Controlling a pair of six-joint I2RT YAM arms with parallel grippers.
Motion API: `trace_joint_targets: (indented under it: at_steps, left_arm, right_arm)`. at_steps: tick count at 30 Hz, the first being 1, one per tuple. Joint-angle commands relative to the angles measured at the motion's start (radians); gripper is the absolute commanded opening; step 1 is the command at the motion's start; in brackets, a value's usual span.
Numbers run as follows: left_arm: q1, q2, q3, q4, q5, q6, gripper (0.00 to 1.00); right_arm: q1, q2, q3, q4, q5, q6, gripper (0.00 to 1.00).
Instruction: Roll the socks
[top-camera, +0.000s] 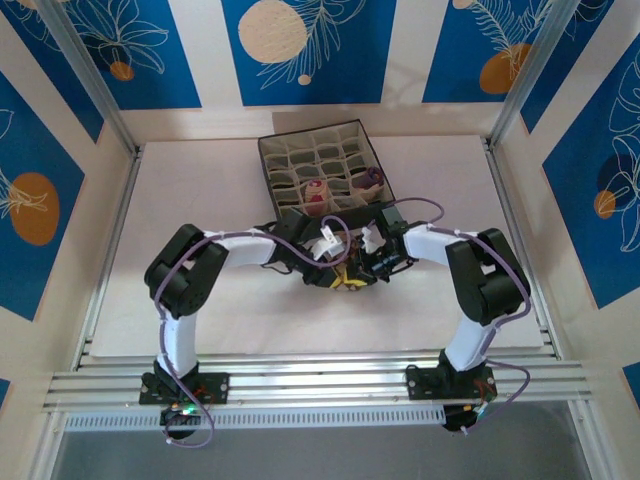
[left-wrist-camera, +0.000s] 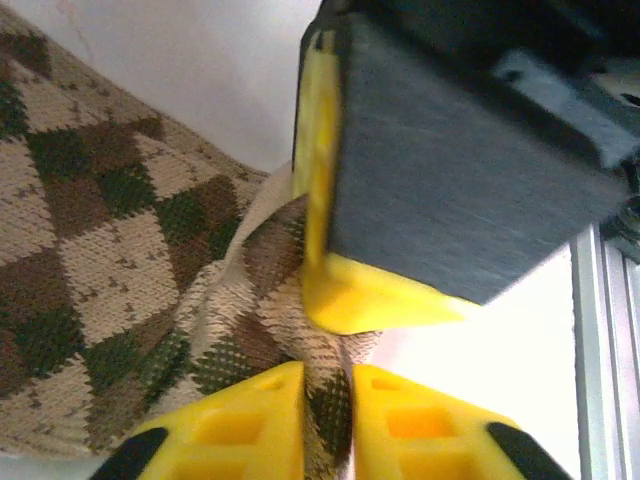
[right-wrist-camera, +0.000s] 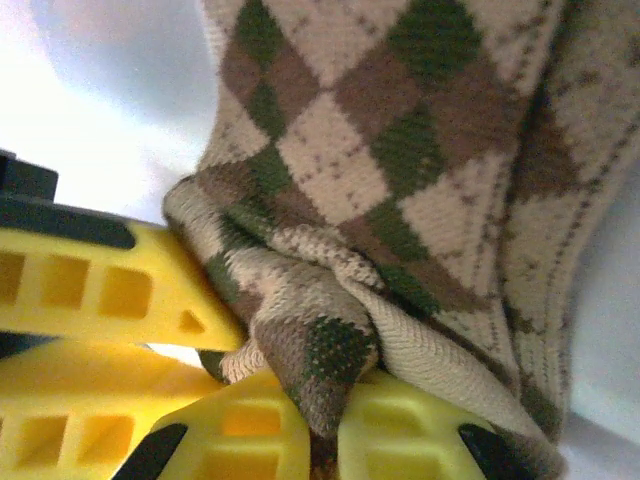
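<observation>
This is looking like a robotics laboratory cell and not a home: a left arm (top-camera: 185, 275) and a right arm (top-camera: 490, 280) are standing bolted to an aluminium rail (top-camera: 320, 380) at the near edge of a plain white table (top-camera: 200, 200), with purple cables (top-camera: 230, 237) running along them. Bare aluminium posts (top-camera: 85, 75) are framing the space, and the walls are carrying printed blue panels (top-camera: 300, 45) with white leaf drawings and orange and cream circles, like a made backdrop. Only a grey fabric compartment box (top-camera: 310, 131), which is holding small socks (top-camera: 315, 192), and the patterned sock in the grippers are looking domestic.
</observation>
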Motion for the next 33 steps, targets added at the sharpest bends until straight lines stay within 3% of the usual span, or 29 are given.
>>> trace_joint_targets:
  at_steps: [1,6,9,12,14,17,26,33]
  left_arm:
    - [0.004,-0.095,-0.128,0.089,-0.013,0.034,0.26]
    - [0.002,-0.295,-0.291,0.305,-0.057,0.142,0.30]
    - [-0.014,-0.394,-0.375,0.387,-0.160,0.253,0.29]
    - [-0.094,-0.470,-0.448,0.429,-0.357,0.426,0.29]
    - [-0.185,-0.487,-0.487,0.469,-0.540,0.567,0.35]
    - [-0.265,-0.448,-0.483,0.508,-0.697,0.667,0.40]
    - [-0.296,-0.269,-0.424,0.624,-0.791,0.687,0.46]
    - [-0.296,-0.175,-0.366,0.601,-0.777,0.664,0.44]
  right_arm:
    - [-0.012,0.074,0.005,-0.084,0.092,0.029,0.06]
    - [-0.016,0.095,0.018,-0.113,0.090,0.021,0.05]
    - [-0.011,0.098,0.029,-0.126,0.086,0.016,0.04]
    - [-0.007,0.102,0.047,-0.147,0.082,0.008,0.04]
    - [-0.006,0.107,0.055,-0.158,0.078,0.002,0.04]
    - [-0.005,0.119,0.067,-0.173,0.066,-0.004,0.04]
    - [-0.003,0.123,0.074,-0.201,0.029,-0.011,0.04]
    - [0.005,0.076,0.043,-0.193,0.002,0.003,0.04]
